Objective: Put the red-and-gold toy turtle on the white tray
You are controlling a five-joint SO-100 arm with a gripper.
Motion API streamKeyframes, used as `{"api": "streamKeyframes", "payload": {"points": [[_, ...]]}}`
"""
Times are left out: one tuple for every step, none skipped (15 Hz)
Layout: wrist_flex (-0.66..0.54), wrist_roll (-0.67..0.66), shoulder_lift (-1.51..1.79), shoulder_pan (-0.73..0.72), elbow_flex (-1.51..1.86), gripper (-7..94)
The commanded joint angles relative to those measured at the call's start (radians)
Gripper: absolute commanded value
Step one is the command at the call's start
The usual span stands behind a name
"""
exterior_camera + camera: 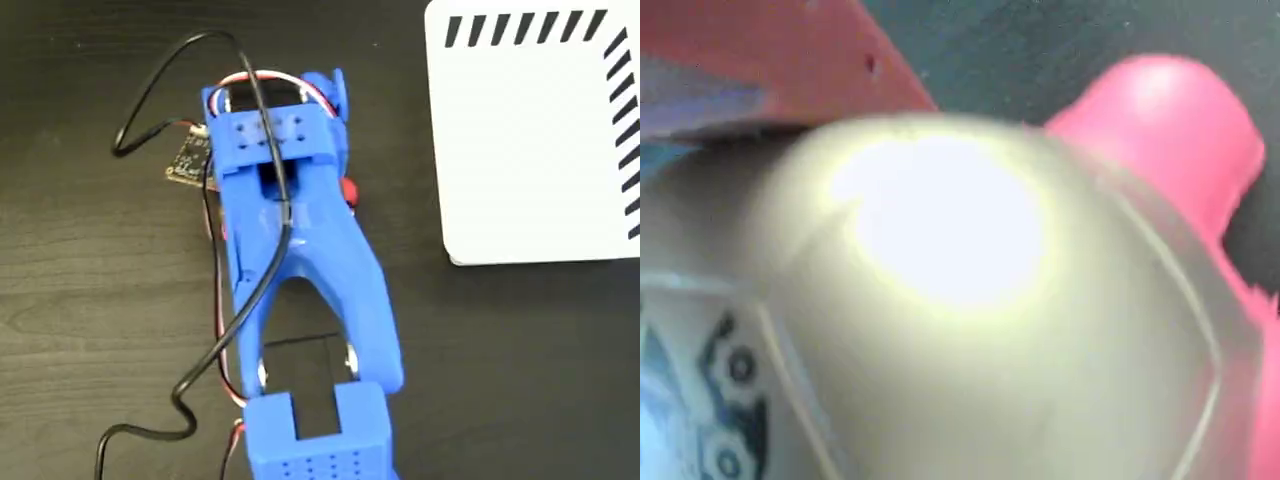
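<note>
A: Start with the fixed view. Where is everything?

B: The blue arm [300, 270] stretches up the middle of the dark worktop [500, 380], its head low. The white tray [530, 140] lies at the upper right, well apart from the arm, with nothing on it. Of the red-and-gold toy turtle [348, 190] only a small red bit peeps out at the arm's right edge. A black cable [160, 90] loops over the arm, and a small circuit board [188, 160] sits at its left.

A: And the wrist view?

B: The turtle [940, 300] fills it, very close and blurred: gold dome with a bright glare, a pink-red limb or head at upper right, a dark printed mark at lower left. One reddish finger [770, 60] runs along the top, against the shell.

A: Have the fingers got hold of it?

B: I cannot tell; only one shows, so neither their spread nor a hold can be judged.

A: Progress?

B: Early, I judge. The turtle is under the arm's head, off the tray; lifting, carrying and setting down all remain.
</note>
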Motion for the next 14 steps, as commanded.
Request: {"api": "streamKeyframes", "payload": {"points": [[-0.002,0.002,0.048,0.015,0.008,4],[-0.005,0.006,0.051,0.018,0.012,0],[-0.006,0.008,0.054,0.018,0.014,0],[-0.005,0.006,0.060,0.020,0.014,0],[0.002,0.005,0.074,0.021,0.014,0],[0.025,-0.003,0.103,0.023,0.011,0],[0.066,-0.012,0.144,0.028,-0.012,0],[0.114,-0.025,0.192,0.031,-0.049,0],[0.163,-0.043,0.241,0.038,-0.098,0],[0.207,-0.064,0.285,0.046,-0.146,0],[0.249,-0.083,0.325,0.051,-0.193,0],[0.293,-0.097,0.354,0.054,-0.244,0],[0.328,-0.107,0.379,0.055,-0.284,0],[0.360,-0.115,0.397,0.057,-0.316,0]]}}
